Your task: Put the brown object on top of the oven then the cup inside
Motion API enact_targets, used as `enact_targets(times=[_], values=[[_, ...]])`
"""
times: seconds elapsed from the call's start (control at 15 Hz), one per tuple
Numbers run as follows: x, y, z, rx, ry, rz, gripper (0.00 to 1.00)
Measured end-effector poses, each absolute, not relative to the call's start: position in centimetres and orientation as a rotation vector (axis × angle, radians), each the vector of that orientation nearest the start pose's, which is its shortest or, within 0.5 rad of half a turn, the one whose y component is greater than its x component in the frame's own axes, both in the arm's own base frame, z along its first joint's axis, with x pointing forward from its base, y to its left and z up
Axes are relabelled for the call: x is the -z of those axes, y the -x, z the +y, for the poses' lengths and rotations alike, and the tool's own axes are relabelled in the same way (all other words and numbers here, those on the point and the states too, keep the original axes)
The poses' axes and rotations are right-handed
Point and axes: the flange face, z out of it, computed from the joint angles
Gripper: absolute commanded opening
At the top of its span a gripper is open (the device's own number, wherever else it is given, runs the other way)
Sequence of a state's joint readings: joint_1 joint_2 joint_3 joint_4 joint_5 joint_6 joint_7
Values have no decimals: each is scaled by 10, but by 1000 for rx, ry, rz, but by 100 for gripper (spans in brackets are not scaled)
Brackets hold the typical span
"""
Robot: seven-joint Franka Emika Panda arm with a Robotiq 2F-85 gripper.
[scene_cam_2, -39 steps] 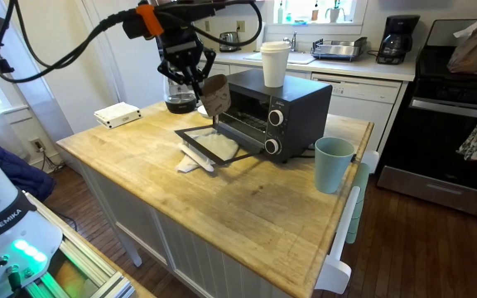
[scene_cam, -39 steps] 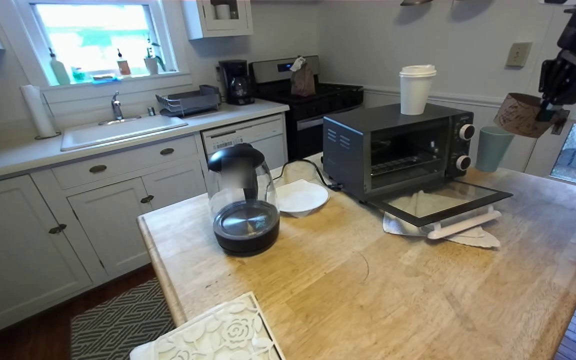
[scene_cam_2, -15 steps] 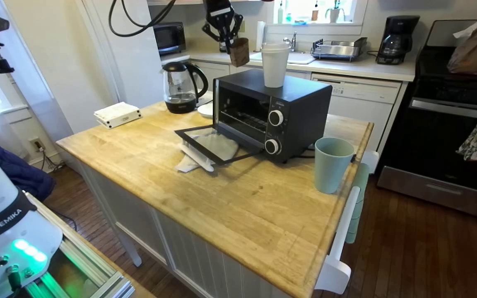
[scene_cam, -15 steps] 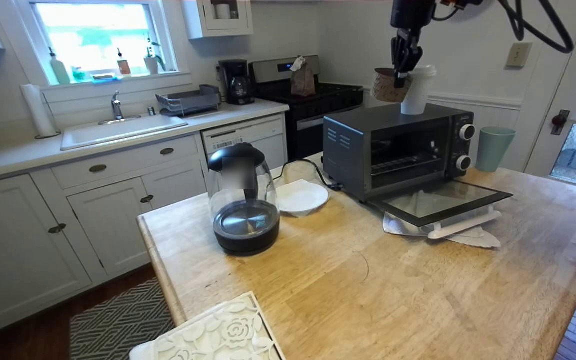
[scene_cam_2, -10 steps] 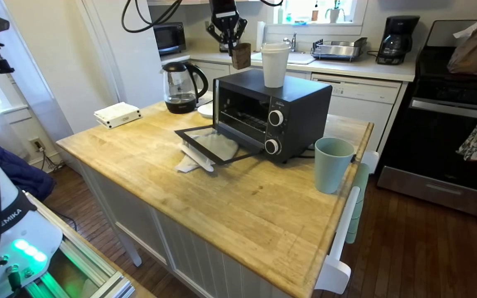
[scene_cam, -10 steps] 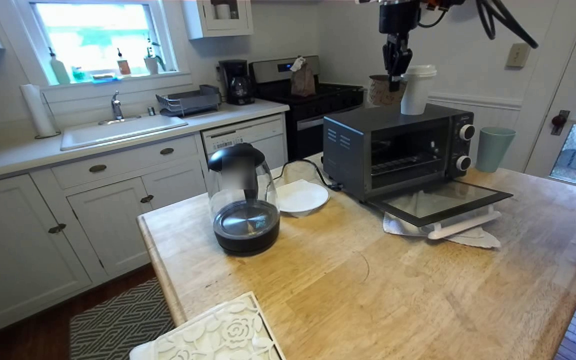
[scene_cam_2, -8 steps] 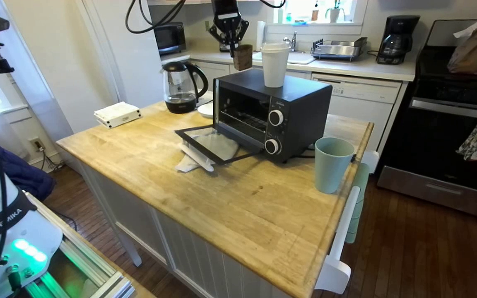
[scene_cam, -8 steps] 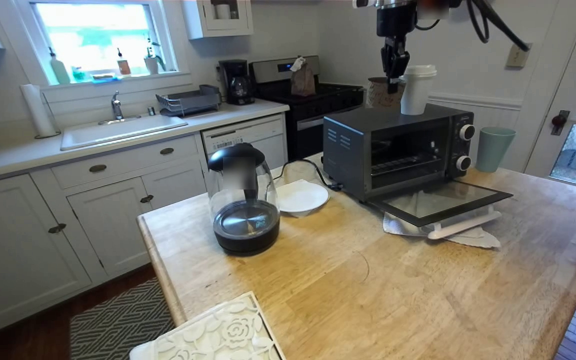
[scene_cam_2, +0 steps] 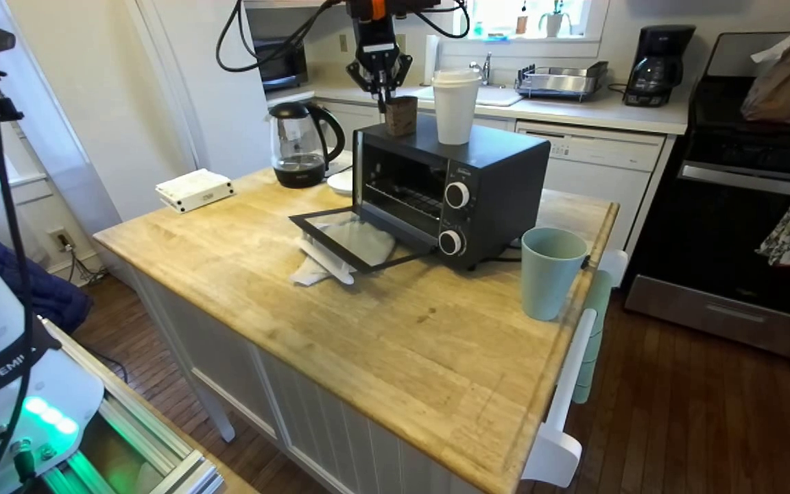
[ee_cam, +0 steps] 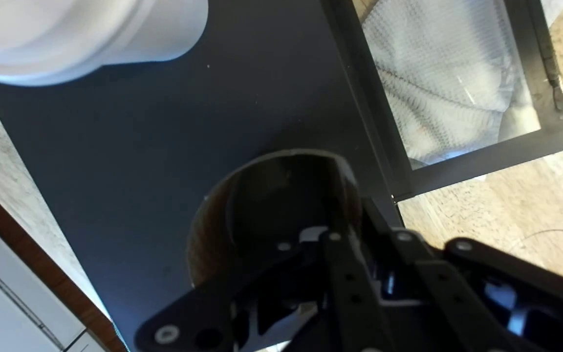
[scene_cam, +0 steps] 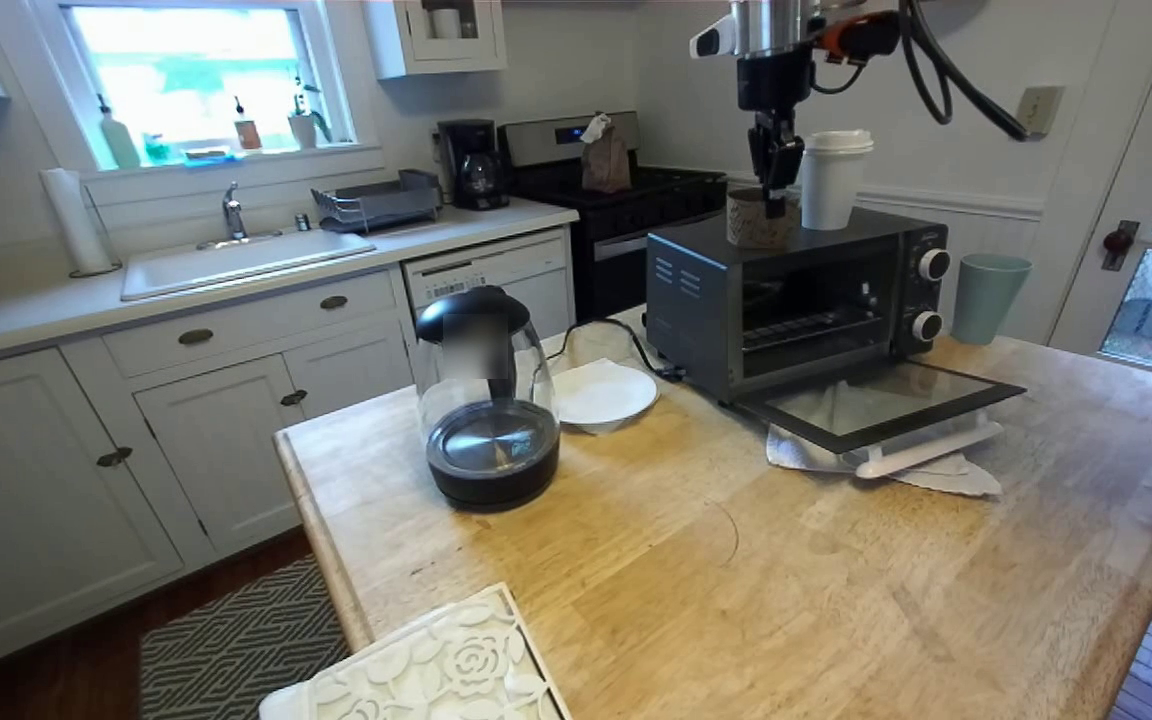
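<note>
The oven stands on the table with its glass door lowered; its dark top fills much of the wrist view. The white cup stands upright on the oven top, also in the wrist view. The brown object is upright at the oven top's left part, beside the cup, resting on or barely above it; it also shows in an exterior view. My gripper is opening at its wall, one finger inside and one outside. The object's underside is hidden.
A green cup stands by the oven's knob side. A glass kettle and a white plate stand on the other side. A cloth lies under the lowered door. A white patterned box lies at the table's edge.
My gripper has carried the brown object from in front of the oven to above it, behind the lowered door, then down to its top. The white cup and oven have not moved.
</note>
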State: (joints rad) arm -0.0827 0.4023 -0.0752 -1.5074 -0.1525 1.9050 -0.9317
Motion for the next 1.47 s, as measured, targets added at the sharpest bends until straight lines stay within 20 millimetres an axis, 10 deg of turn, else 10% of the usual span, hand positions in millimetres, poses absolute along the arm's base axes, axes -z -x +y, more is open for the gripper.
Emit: enact_targets(times=[0.2,0.6,0.87,1.13,1.47], values=[[-450,-667,-110,-118,3029,-1315,66],[-546,-626,-117,238,3199,-1258,100],[-577,-560,-188,380,3361,-934,100],[-560,-489,-287,420,3458,-520,100],[-476,-398,-379,321,3473,-99,100]])
